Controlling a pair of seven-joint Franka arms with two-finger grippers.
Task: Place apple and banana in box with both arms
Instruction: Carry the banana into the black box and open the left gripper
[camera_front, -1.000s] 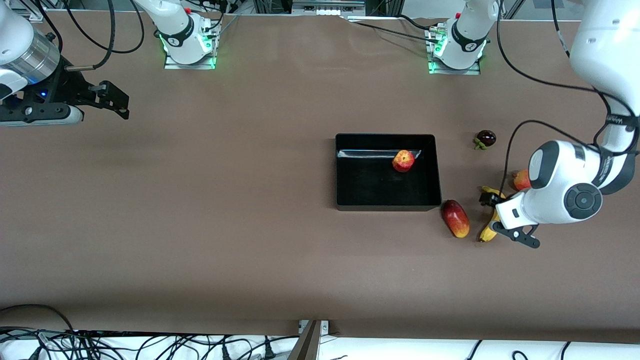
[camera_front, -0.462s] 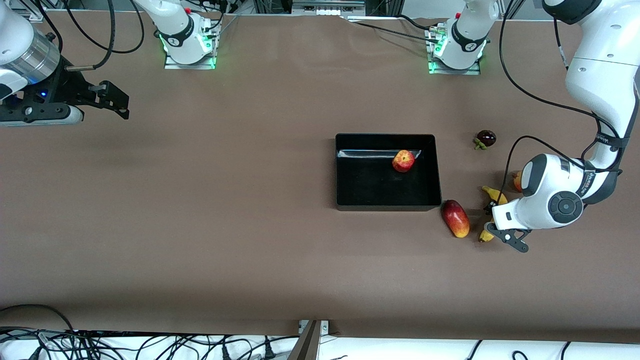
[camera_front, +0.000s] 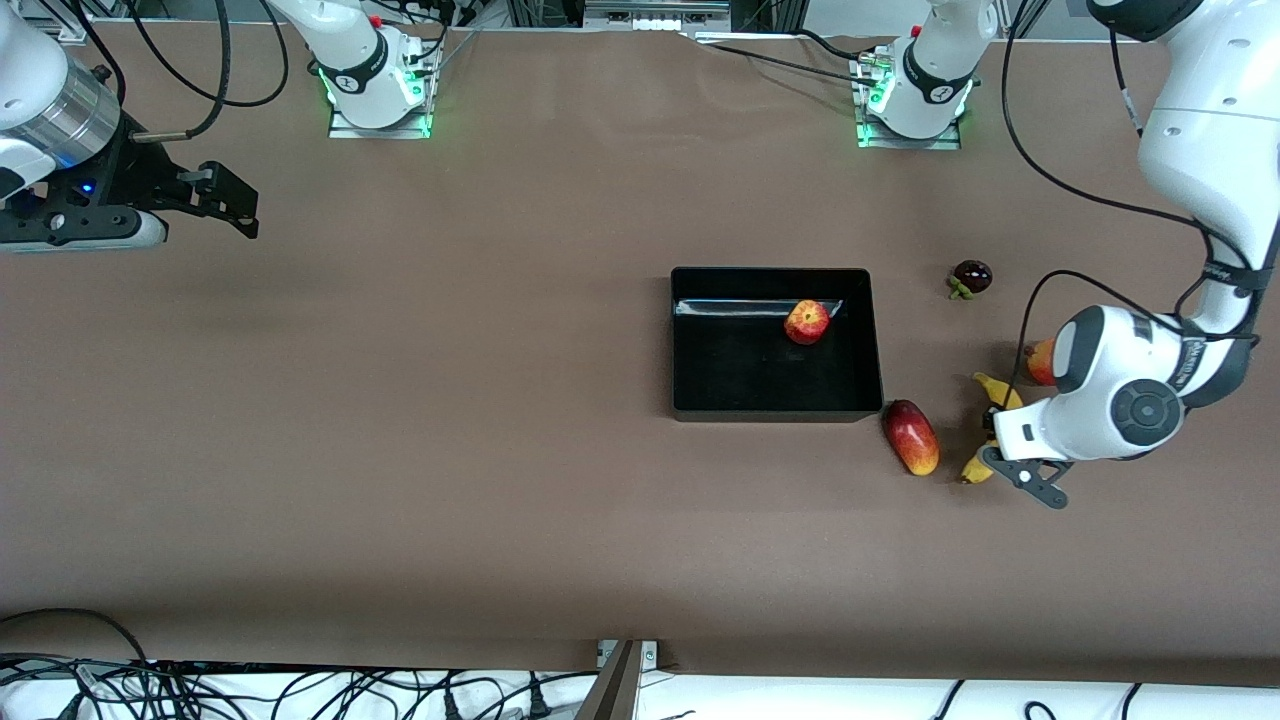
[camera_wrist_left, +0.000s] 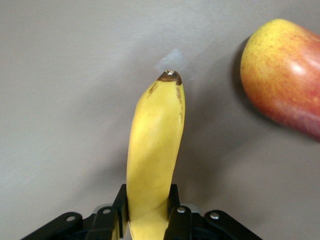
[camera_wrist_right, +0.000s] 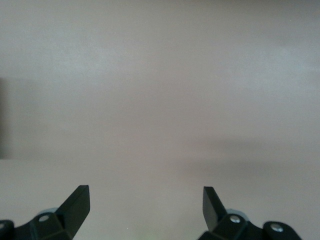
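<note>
The black box (camera_front: 775, 410) sits mid-table with the red apple (camera_front: 806, 322) inside, by the wall nearest the robot bases. The yellow banana (camera_front: 997, 392) is held just above the table toward the left arm's end, partly hidden by my left gripper (camera_front: 990, 432). In the left wrist view that gripper (camera_wrist_left: 148, 205) is shut on the banana (camera_wrist_left: 155, 140), with both fingers (camera_wrist_left: 120, 202) pressed against its sides. My right gripper (camera_front: 235, 205) waits open and empty over bare table at the right arm's end; it also shows in the right wrist view (camera_wrist_right: 145, 200).
An oblong red-yellow fruit (camera_front: 911, 437) lies between the box's corner and the banana. A dark round fruit (camera_front: 971, 277) lies nearer the bases. An orange-red fruit (camera_front: 1040, 362) peeks out beside the left arm. A red-and-yellow fruit (camera_wrist_left: 285, 75) shows near the banana's tip.
My left gripper has come down around the banana and closed on it. The banana has shifted slightly toward the left arm's end. The right arm has not moved.
</note>
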